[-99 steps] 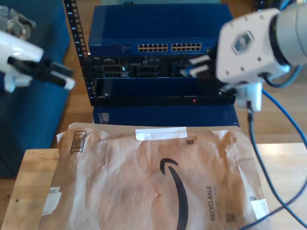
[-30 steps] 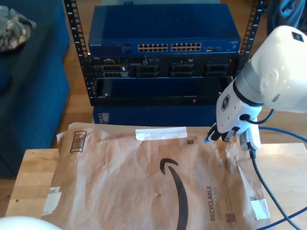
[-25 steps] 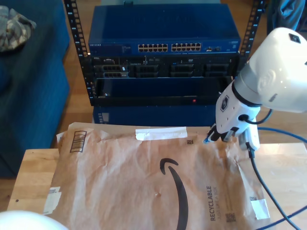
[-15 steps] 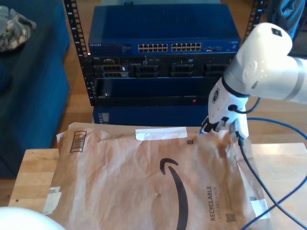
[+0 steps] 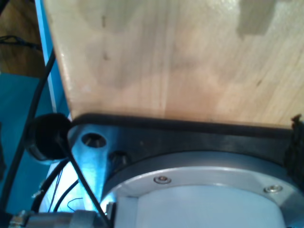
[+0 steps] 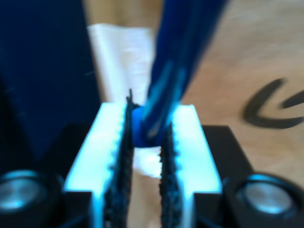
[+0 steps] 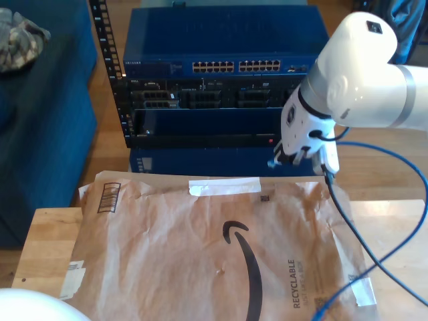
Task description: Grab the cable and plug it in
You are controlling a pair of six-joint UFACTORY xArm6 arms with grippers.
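The cable (image 7: 333,194) is thin and bright blue. One end is pinched in my second gripper (image 7: 275,162), which hangs on the white arm at the exterior view's right, just past the far edge of the brown envelope (image 7: 200,254) and in front of the rack's lower part. From there the cable drops across the envelope's right side and loops off to the exterior view's right. In the second wrist view my second gripper (image 6: 145,142) is shut on the cable (image 6: 159,95), which sticks up blurred between the pads. The first wrist view looks at the wooden table top (image 5: 180,61) and an arm base (image 5: 199,190).
A black rack (image 7: 127,100) holds a blue switch (image 7: 227,67) with two rows of ports, and darker units below it. A blue sofa (image 7: 40,120) stands at the exterior view's left. The wooden table (image 7: 47,234) carries the envelope. A white rounded arm part (image 7: 27,309) shows at the exterior view's bottom left.
My second gripper has carried the cable end toward the exterior view's left, off the envelope's far right corner and closer to the rack front. The cable slack followed it.
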